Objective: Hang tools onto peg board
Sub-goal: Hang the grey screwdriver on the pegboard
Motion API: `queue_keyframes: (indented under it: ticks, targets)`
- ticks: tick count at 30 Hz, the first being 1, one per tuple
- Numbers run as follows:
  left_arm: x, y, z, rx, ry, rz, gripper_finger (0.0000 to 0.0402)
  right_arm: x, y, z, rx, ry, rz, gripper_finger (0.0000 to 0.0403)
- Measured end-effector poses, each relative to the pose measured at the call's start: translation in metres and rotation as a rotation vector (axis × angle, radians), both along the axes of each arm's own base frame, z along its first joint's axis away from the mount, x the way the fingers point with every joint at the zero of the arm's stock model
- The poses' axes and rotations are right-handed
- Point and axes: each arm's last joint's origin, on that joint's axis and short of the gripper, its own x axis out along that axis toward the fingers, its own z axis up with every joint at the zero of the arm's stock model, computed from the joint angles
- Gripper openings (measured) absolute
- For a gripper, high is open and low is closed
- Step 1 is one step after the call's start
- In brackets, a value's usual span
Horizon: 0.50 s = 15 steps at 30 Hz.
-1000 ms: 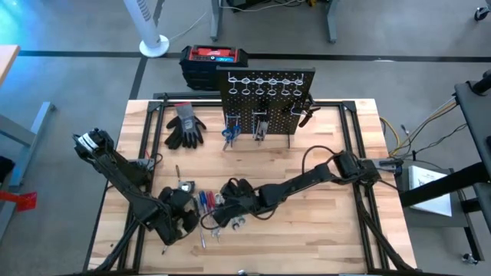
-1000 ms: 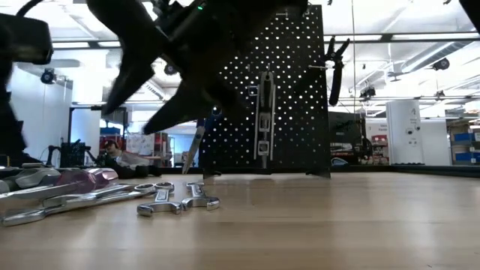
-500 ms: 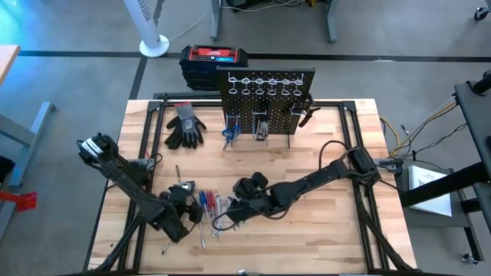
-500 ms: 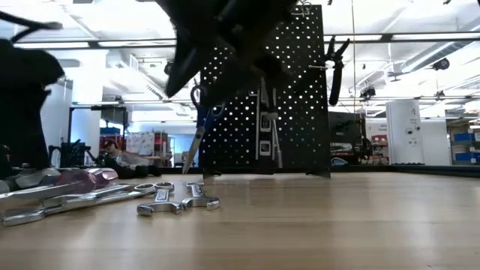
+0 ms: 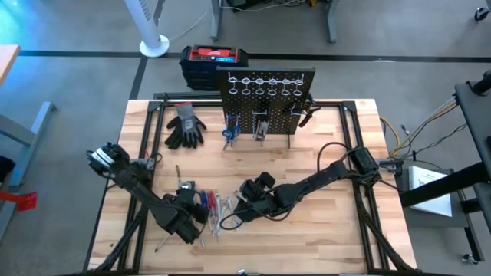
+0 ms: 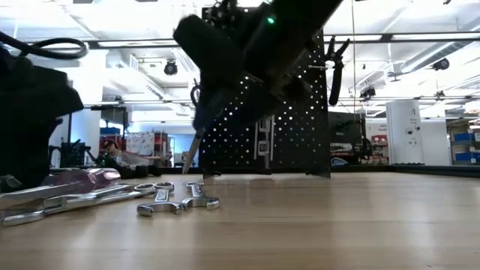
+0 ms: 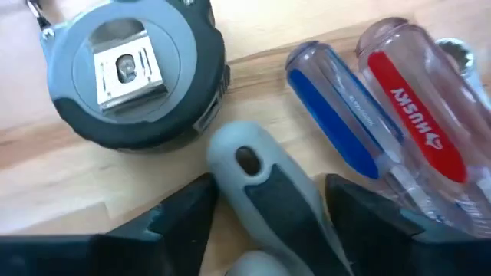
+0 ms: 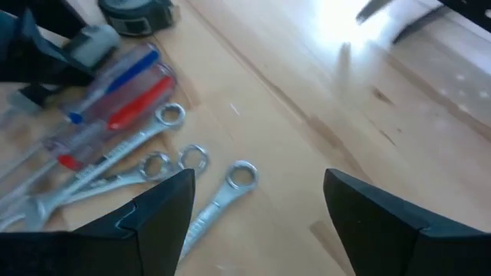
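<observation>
High view: the peg board (image 5: 265, 96) stands upright at the 12 o'clock edge of the table (image 5: 322, 245). Scissors (image 5: 229, 133) and pliers (image 5: 305, 115) already hang on it. The loose tools (image 5: 211, 208) lie in a cluster at about 7 o'clock from the board, near the front of the table. The work gloves (image 5: 184, 126) lie at 9 o'clock from the board.

Step in hand: pick-up of the next tool from the cluster.

Left gripper (image 7: 268, 207): the fingers are spread on either side of a grey-handled tool (image 7: 265, 184) and do not yet clamp it. A tape measure (image 7: 134, 73) lies at 10 o'clock of that handle in the wrist view; the blue-handled screwdriver (image 7: 345, 115) and the red-handled screwdriver (image 7: 414, 107) lie just beside it.

Right gripper (image 8: 257, 199): the fingers stand wide apart and hold nothing. The gripper hovers above bare wood just beside the silver wrenches (image 8: 153, 172).

Next move, as a judgement: the left fingers must close squarely on the grey handle without nudging the adjacent screwdrivers. The arm then lifts and carries the tool toward a free hook at 12 o'clock. The hanging hole in the handle end must meet the peg.
</observation>
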Motion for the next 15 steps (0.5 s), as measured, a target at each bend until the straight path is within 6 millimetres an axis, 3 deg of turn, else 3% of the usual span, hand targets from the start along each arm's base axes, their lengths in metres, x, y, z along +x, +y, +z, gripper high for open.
queue_keyframes:
  ticks: [7,15]
  targets:
    - [0.014,0.002,-0.005,0.107,0.011,-0.075,0.0119,-0.004,-0.002,-0.006,0.015,0.002,-0.030,0.0252]
    - [0.017,0.006,-0.004,0.211,-0.091,-0.066,0.0119,-0.004,-0.002,-0.005,0.010,0.002,-0.028,0.0209]
